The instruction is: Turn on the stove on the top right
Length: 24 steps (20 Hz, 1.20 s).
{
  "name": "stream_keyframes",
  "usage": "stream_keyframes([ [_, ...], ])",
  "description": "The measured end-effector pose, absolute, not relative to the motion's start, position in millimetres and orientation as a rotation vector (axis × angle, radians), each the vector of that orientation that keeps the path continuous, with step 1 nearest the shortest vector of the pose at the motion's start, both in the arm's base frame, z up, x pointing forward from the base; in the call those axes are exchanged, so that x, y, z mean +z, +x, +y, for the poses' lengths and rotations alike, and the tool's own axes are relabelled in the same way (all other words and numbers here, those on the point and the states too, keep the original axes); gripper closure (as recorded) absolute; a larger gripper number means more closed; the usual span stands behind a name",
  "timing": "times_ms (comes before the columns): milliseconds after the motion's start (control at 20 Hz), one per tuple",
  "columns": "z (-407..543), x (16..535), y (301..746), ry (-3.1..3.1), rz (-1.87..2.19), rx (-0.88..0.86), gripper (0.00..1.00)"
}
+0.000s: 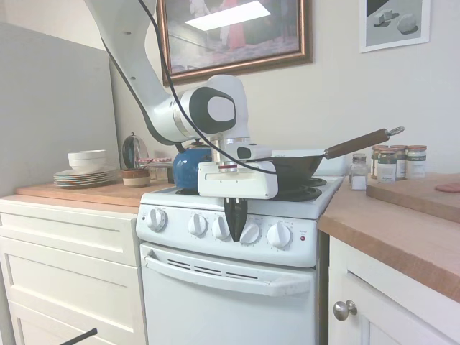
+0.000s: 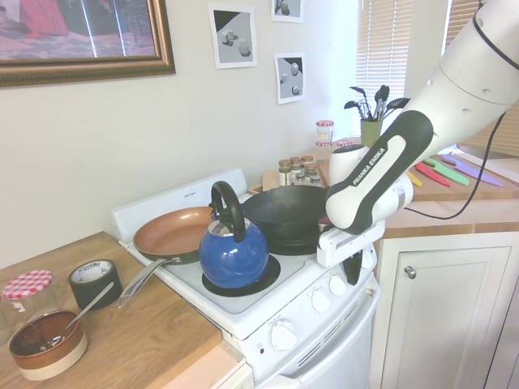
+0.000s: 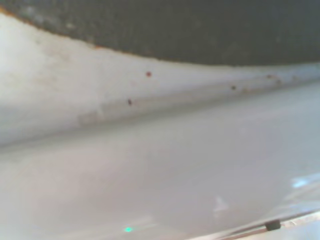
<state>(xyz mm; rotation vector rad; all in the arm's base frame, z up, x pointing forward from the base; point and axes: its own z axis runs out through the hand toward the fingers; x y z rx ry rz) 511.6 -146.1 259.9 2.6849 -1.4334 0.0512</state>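
Narrow white stove (image 1: pixel 237 284), 5 round white knobs: gripper (image 1: pixel 236 218) before the middle knobs, jaws nearly closed, holding nothing; turning seemingly still undone.

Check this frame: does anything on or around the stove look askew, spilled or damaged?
Nothing looks spilled or broken. The stove is crowded: a blue kettle, black wok and copper frying pan, whose handle juts over the wooden counter. The wrist view shows small dark specks on white enamel.
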Motion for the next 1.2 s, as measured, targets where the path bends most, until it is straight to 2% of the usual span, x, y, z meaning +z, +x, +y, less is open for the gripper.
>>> stream_keyframes([
  [800, -127.1, 253.5, 509.1, 2.577, -1.396, 0.164, 1.00],
  [1200, -124.7, 270.1, 500.3, 2.602, -1.400, 0.225, 1.00],
])
